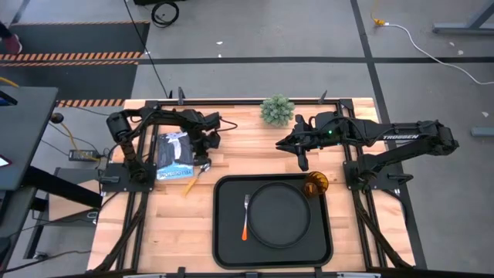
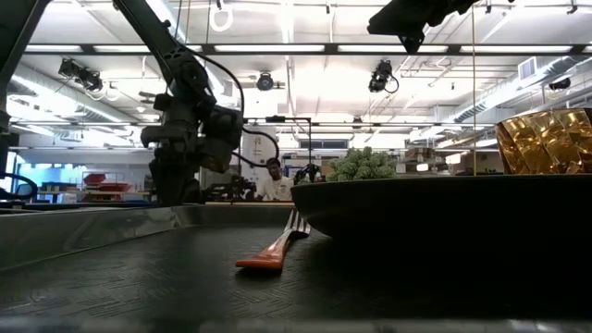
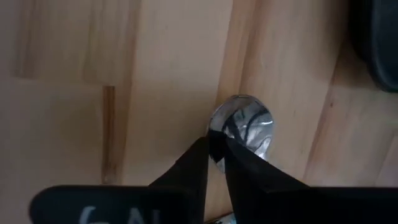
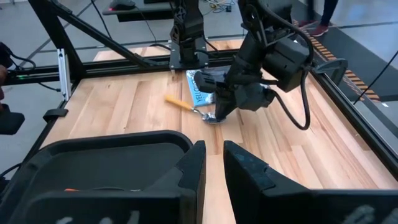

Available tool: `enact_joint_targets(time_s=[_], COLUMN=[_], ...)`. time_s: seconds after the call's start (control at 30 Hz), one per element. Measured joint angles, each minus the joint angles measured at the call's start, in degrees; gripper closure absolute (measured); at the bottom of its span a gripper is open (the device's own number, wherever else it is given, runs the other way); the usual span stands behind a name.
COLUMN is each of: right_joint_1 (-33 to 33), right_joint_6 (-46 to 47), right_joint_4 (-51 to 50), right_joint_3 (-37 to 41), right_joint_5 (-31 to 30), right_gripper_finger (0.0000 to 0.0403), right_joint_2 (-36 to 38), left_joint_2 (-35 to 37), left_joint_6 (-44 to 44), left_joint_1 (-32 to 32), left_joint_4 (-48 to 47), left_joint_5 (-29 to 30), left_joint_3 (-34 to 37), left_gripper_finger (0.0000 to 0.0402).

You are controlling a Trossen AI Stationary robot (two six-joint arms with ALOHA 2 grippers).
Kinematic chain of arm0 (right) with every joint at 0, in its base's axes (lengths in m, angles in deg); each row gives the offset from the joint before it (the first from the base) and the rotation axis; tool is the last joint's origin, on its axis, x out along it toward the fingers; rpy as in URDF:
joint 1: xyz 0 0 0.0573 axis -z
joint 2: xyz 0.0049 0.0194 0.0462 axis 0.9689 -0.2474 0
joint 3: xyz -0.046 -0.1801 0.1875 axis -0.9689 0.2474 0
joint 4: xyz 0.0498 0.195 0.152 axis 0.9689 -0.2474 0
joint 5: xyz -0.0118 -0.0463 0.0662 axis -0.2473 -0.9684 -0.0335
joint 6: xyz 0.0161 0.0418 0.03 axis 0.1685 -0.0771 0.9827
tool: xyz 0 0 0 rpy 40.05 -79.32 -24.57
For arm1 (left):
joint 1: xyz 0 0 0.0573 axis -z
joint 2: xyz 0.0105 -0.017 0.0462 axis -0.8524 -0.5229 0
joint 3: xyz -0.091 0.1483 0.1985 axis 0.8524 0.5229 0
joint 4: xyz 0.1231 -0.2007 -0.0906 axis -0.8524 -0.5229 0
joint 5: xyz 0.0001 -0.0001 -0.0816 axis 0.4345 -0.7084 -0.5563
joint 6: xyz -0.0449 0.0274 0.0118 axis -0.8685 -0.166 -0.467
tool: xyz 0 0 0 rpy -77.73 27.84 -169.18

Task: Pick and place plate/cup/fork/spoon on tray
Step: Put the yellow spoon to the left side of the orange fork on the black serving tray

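Note:
The black tray (image 1: pixel 224 232) lies at the table's near middle. On it rest the round black plate (image 1: pixel 278 214), the orange-handled fork (image 1: pixel 245 220) to the plate's left, and the amber cup (image 1: pixel 315 185) at the tray's far right corner. The spoon (image 1: pixel 191 183) lies on the wood left of the tray, and my left gripper (image 1: pixel 203 164) is closing on its bowl end. My right gripper (image 1: pixel 302 162) hangs just beyond the cup, slightly open and empty. It also shows in the right wrist view (image 4: pixel 214 163). My left gripper has its two fingertips (image 3: pixel 200 152) over the silver bowl (image 3: pixel 244 124), away from the neck, not yet closed on it. The fingers come from above, pointing down. The orange handle (image 4: pixel 176 102) reaches away along the wood; I cannot tell whether it is lifted.
A blue-and-white packet (image 1: pixel 176 154) lies under my left arm, beside the spoon. A small green plant (image 1: pixel 277 110) stands at the table's far middle. Bare wood lies between the packet and the tray. A person shows far behind the table (image 2: pixel 274 180).

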Motion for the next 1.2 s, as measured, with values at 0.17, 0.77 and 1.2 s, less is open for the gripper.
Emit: enact_joint_targets(time_s=[0.17,0.77,1.2], right_joint_1=[0.0,0.0,0.0], right_joint_6=[-0.1,-2.2,-2.6], right_joint_4=[0.2,0.2,0.1], right_joint_3=[0.0,0.0,0.0], right_joint_5=[0.0,0.6,-1.0], right_gripper_finger=[0.0339,0.0339,0.0339], right_joint_2=[0.0,0.0,0.0], left_joint_2=[0.0,2.9,15.0], left_joint_6=[-1.7,-19.4,-36.4], left_joint_1=[0.1,-0.2,1.1], left_joint_4=[0.6,11.1,16.3], left_joint_5=[-1.2,-1.2,2.5], left_joint_3=[0.0,0.3,0.2], left_gripper_finger=[0.0386,0.04,0.04])
